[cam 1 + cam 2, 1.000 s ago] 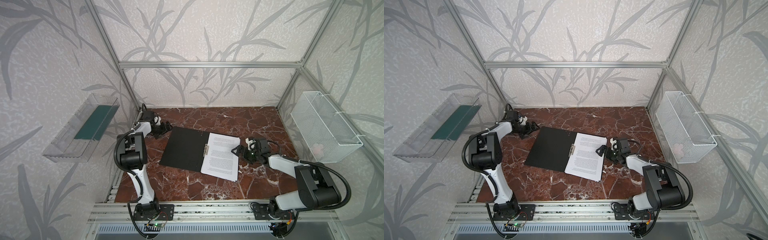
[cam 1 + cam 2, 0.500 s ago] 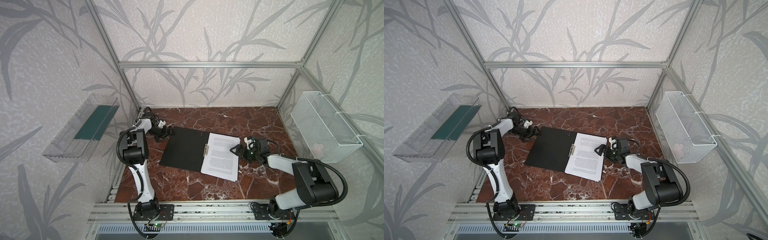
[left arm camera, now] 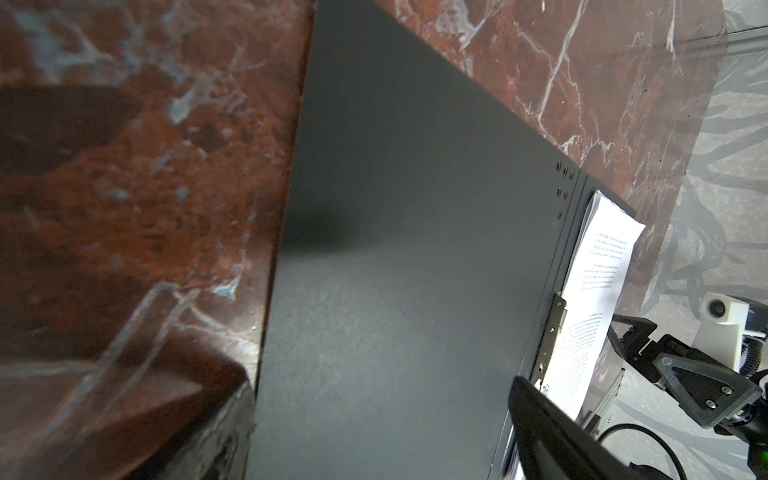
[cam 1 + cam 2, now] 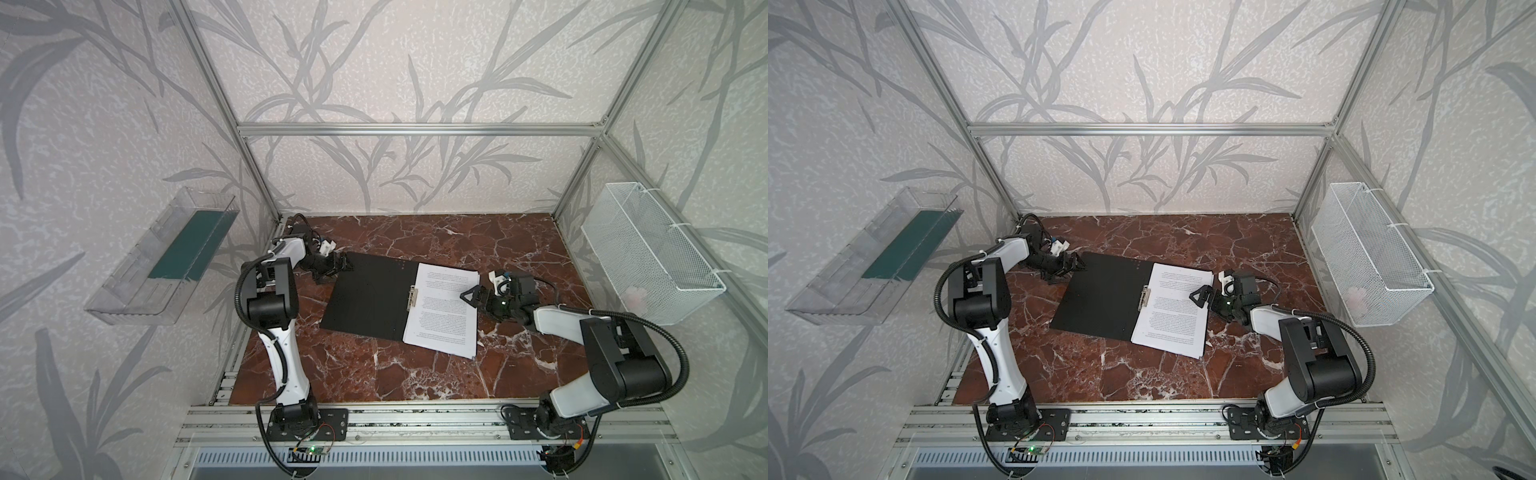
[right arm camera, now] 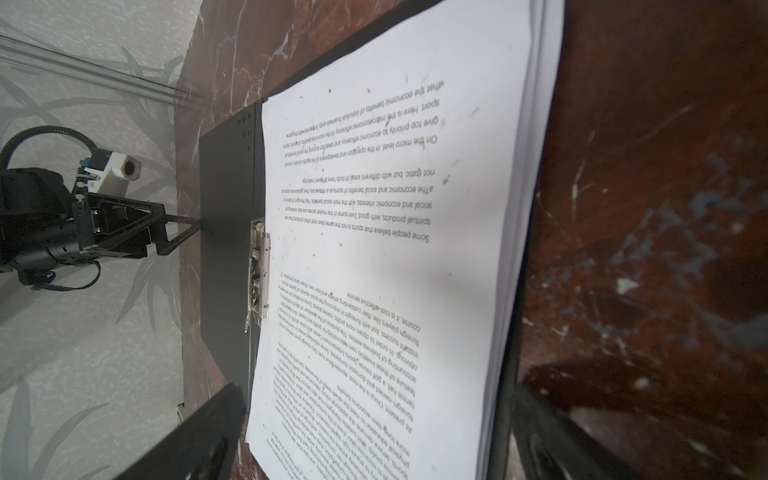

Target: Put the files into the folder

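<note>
Left gripper (image 4: pixel 340 262), jaws apart, at far-left corner of open black folder (image 4: pixel 365 295). Right gripper (image 4: pixel 471 296), jaws apart, at right edge of papers (image 4: pixel 440 320) stacked on folder's right half, beside metal clip (image 4: pixel 412 296), mid-table (image 4: pixel 415 378).

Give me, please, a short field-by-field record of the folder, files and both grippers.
folder: open flat on the table, black inside up
files: stacked on its right half, beside the clip
left gripper: open, at the folder's far left corner
right gripper: open, at the files' right edge
</note>
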